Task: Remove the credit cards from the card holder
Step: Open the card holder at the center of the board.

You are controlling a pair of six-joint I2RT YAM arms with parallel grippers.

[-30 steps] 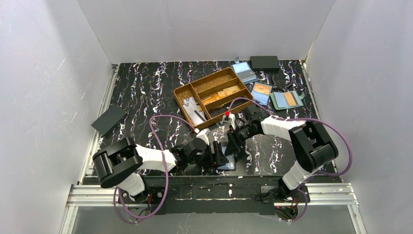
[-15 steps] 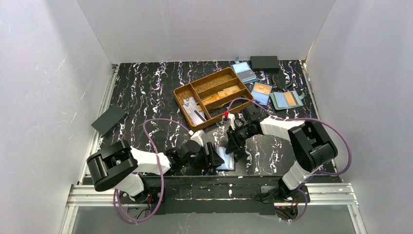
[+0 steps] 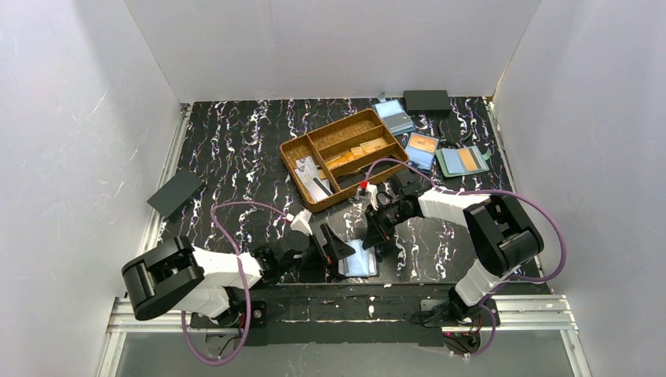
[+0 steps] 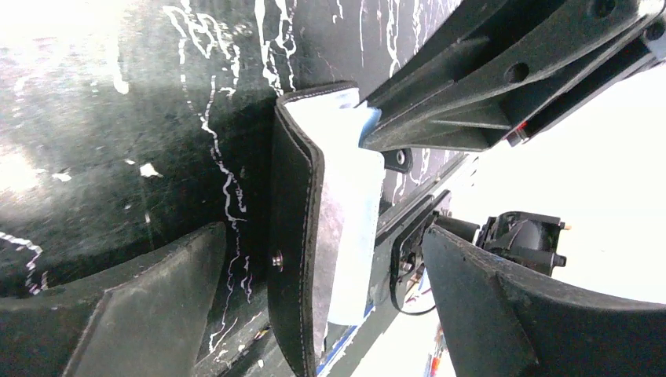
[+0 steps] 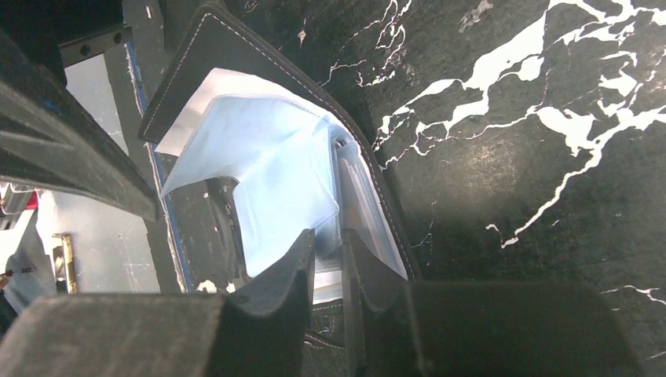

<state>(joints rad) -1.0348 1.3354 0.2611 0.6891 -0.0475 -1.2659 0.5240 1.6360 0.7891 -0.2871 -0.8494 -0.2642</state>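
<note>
The black card holder [image 3: 358, 260] lies open near the table's front edge, light blue lining up. My right gripper [image 3: 375, 233] reaches down onto its far edge. In the right wrist view the right gripper [image 5: 343, 239] is nearly closed, pinching the blue inner pocket of the card holder [image 5: 267, 173]. A whitish inner page shows under the blue flap. My left gripper [image 3: 328, 239] stands wide open just left of the holder. In the left wrist view the card holder [image 4: 294, 236] sits between its spread fingers [image 4: 157, 290], touched by neither.
A brown divided tray [image 3: 325, 127] with cards stands behind the grippers. Blue holders [image 3: 393, 116] [image 3: 422, 149], a grey-green holder [image 3: 463, 160] and a black box [image 3: 426, 100] lie at the back right. Another black holder [image 3: 176, 193] lies at the left edge.
My left gripper has opened wide, let go of the card holder and drawn back left. My right gripper has closed down onto the holder's inner pocket. The holder now lies more open.
</note>
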